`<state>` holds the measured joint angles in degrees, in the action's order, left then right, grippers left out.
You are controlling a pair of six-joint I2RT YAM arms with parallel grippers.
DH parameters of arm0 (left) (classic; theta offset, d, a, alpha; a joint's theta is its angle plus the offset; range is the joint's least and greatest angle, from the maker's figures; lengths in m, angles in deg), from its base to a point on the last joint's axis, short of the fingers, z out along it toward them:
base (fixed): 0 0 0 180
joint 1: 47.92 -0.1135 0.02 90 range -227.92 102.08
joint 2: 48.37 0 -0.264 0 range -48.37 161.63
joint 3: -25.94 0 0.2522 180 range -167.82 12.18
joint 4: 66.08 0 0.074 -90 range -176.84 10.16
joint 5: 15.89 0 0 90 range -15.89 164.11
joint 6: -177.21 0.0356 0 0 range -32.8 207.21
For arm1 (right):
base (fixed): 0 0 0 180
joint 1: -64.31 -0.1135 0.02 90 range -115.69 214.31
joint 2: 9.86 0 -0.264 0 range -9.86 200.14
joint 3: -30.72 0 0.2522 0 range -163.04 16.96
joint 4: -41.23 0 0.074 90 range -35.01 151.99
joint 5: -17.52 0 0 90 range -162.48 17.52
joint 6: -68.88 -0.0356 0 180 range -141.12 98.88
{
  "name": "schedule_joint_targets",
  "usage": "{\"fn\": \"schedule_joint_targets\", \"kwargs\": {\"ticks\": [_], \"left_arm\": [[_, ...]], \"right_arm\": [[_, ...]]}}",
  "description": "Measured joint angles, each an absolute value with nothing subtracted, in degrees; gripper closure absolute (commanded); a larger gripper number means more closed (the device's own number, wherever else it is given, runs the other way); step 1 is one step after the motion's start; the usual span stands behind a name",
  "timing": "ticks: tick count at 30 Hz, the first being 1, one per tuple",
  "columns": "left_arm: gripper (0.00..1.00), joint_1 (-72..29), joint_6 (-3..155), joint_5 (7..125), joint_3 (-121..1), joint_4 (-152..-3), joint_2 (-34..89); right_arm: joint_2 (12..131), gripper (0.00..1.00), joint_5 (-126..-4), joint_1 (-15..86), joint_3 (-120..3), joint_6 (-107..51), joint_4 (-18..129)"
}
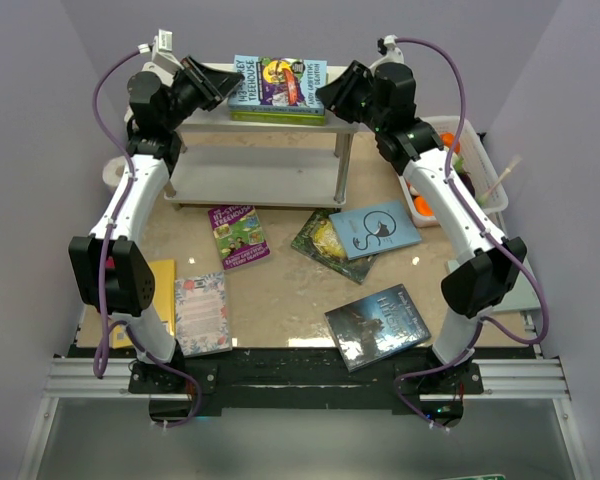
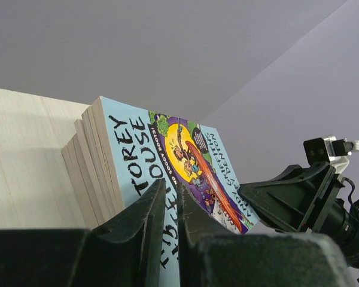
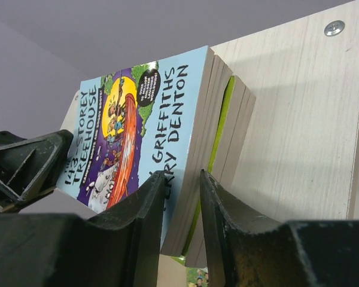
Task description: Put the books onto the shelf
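The shelf (image 1: 250, 180) stands at the back of the table, and a stack of books lies flat on its top board. A light-blue treehouse book (image 1: 278, 85) tops the stack. My left gripper (image 1: 225, 88) is at the stack's left edge, shut, its tips over the blue cover (image 2: 172, 182). My right gripper (image 1: 330, 95) is at the right edge, its jaws part open at the top book's page edge (image 3: 182, 172). On the table lie a purple book (image 1: 238, 236), a dark green one (image 1: 325, 245), a light-blue cat book (image 1: 375, 228), a dark grey one (image 1: 377, 325), a pink floral one (image 1: 201, 312) and a yellow one (image 1: 160, 285).
A white basket (image 1: 470, 185) with orange vegetables sits right of the shelf, close to my right arm. Purple cables loop from both arms. The shelf's lower board is bare. Pale walls close in the table on three sides.
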<state>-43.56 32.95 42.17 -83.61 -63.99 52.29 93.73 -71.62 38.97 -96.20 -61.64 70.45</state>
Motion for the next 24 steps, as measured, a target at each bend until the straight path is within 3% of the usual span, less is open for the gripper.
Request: {"fn": "schedule_joint_targets", "kwargs": {"ticks": [5, 16, 20, 24], "left_arm": [[0.61, -44.9, 32.8, 42.2, -83.6, -64.3, 52.1], [0.56, -49.2, 32.2, 44.1, -80.4, -65.3, 48.8], [0.57, -50.1, 32.4, 46.8, -78.7, -67.9, 47.1], [0.59, -50.1, 32.4, 48.2, -78.7, -70.3, 47.2]], "right_arm": [[93.5, 0.6, -71.6, 39.0, -95.9, -61.6, 70.2], [88.7, 0.52, -72.9, 40.7, -90.9, -61.4, 71.3], [80.4, 0.67, -75.8, 41.4, -81.5, -60.5, 69.8], [75.1, 0.7, -77.7, 41.5, -77.3, -59.9, 69.6]]}}
